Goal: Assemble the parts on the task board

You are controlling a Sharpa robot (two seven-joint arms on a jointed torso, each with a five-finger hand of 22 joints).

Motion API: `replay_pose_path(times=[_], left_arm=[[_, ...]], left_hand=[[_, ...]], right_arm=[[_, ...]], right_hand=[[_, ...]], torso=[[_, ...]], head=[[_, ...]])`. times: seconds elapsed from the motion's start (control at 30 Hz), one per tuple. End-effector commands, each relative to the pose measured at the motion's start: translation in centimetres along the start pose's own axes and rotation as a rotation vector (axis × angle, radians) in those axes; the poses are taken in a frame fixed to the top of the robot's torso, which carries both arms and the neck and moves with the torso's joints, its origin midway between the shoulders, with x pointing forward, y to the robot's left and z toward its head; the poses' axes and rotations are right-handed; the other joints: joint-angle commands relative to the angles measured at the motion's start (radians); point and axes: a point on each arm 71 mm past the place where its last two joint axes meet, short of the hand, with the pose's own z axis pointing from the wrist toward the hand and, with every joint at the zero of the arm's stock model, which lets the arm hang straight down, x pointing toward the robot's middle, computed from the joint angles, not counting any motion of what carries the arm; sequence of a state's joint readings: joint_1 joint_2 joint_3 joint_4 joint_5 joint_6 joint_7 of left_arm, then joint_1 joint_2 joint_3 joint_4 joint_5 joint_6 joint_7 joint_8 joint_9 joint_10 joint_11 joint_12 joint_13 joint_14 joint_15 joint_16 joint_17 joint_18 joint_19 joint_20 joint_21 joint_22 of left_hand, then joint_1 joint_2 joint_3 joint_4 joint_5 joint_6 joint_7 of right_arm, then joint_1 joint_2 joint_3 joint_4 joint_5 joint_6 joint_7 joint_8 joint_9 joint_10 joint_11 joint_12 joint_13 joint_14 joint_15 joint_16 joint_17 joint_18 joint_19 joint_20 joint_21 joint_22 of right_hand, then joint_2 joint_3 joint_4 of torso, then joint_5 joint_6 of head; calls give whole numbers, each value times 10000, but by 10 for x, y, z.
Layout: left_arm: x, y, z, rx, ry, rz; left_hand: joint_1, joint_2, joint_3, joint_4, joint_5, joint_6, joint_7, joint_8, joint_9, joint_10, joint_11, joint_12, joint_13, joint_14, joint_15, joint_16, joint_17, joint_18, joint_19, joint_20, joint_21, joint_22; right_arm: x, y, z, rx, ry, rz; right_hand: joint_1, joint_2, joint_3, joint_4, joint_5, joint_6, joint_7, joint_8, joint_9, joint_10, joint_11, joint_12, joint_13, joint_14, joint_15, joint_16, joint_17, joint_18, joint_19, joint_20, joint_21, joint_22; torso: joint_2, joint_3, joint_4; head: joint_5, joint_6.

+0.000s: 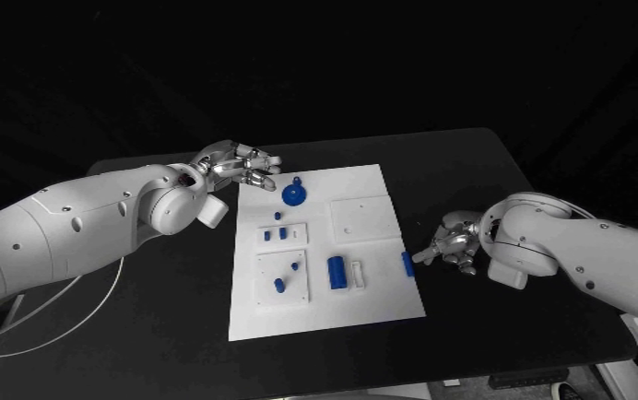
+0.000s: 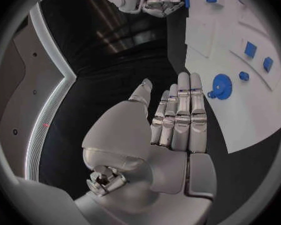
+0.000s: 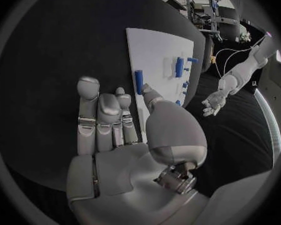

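Since both the left hand (image 1: 240, 166) and right hand (image 1: 452, 247) hover empty with fingers apart, a sideways reach could nudge the task board (image 1: 372, 188) across the surface.

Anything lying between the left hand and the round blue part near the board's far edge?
No. In the head view only bare white board separates the left hand from the round blue part; the left wrist view agrees.

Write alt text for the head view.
A white task board lies mid-table with small blue parts on it. The left hand hovers open at the board's far left corner; the right hand sits by its right edge, next to a blue part.
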State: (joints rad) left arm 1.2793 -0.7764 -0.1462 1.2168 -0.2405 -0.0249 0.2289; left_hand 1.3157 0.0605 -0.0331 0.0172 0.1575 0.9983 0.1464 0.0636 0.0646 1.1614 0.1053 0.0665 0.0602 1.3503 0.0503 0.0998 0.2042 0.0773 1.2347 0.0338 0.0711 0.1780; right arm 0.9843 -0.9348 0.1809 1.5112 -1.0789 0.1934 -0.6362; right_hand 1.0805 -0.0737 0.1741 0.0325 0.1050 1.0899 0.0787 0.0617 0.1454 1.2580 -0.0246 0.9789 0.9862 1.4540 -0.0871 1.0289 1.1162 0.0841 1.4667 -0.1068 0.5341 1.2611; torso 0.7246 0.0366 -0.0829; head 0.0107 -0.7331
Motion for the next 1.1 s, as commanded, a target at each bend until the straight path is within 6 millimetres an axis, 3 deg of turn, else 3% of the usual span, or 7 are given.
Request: replay_pose_path(times=[0.03, 0.23, 0.47, 0.63, 0.7, 1.1], left_arm=[[2, -3, 0, 339, 204, -67], [2, -3, 0, 332, 219, -75], [2, -3, 0, 311, 222, -76], [2, -3, 0, 293, 232, -78], [2, -2, 0, 287, 230, -77], [2, -2, 0, 244, 246, -81]], left_hand=[[3, 75, -27, -81, 45, -28, -28, 63, 9, -52, 16, -32, 8, -4, 32, 66, 14, -197, 50, 18, 61, 3], [3, 75, -27, -81, 45, -28, -28, 63, 9, -52, 16, -32, 8, -4, 32, 66, 14, -197, 50, 18, 61, 3], [3, 75, -27, -81, 45, -28, -28, 63, 9, -52, 16, -32, 8, -4, 32, 66, 14, -197, 50, 18, 61, 3], [-37, 91, -35, -105, 41, -33, -26, 60, 8, -58, 17, -32, 8, -5, 34, 67, 15, -197, 48, 19, 60, 7], [-37, 91, -35, -105, 41, -33, -26, 60, 8, -58, 17, -32, 8, -5, 34, 67, 15, -197, 48, 19, 60, 7], [-37, 91, -35, -105, 41, -33, -26, 60, 8, -58, 17, -32, 8, -5, 34, 67, 15, -197, 48, 19, 60, 7]], right_arm=[[1, 2, 2, 117, -443, 81], [8, 11, 4, -230, -452, 156], [14, 18, 6, -386, -420, -39], [18, 18, 10, -281, -425, -337], [21, 19, 11, -243, -370, -424], [32, 21, 18, -103, -206, -804]], right_hand=[[17, -196, 51, 224, -82, -35, 14, 22, -21, 12, 64, 16, -12, 27, 57, 2, 1, 32, 444, 37, 13, 11], [100, -390, 59, 497, -174, -90, 27, 20, -36, 23, 74, 51, 15, 22, 60, 6, 4, 38, 448, 39, 32, 12], [245, -438, 80, 473, -210, -84, 29, 23, -36, 22, 73, 57, 21, 23, 61, 11, 8, 38, 449, 39, 48, 15], [505, -183, 225, -63, -295, 10, 29, 18, -60, 24, 68, 61, 27, 21, 61, 7, 7, 28, 446, 40, 53, 20], [519, -208, 542, -275, -438, 42, 27, 12, -91, 25, 71, 65, 33, 31, 53, 14, 9, 19, 447, 39, 52, 23], [525, 32, 701, -920, -362, 175, -15, 17, -163, 37, 28, 80, 56, 30, 45, 16, 6, -1, 447, 27, 51, 37]], torso=[[1, -9, 15], [-1, -6, 8], [-6, -8, -8], [-4, -5, -10], [-3, -2, -6], [-7, -5, -10]], head=[[7, -25], [40, -71], [84, -94], [92, -103], [103, -110], [110, -156]])
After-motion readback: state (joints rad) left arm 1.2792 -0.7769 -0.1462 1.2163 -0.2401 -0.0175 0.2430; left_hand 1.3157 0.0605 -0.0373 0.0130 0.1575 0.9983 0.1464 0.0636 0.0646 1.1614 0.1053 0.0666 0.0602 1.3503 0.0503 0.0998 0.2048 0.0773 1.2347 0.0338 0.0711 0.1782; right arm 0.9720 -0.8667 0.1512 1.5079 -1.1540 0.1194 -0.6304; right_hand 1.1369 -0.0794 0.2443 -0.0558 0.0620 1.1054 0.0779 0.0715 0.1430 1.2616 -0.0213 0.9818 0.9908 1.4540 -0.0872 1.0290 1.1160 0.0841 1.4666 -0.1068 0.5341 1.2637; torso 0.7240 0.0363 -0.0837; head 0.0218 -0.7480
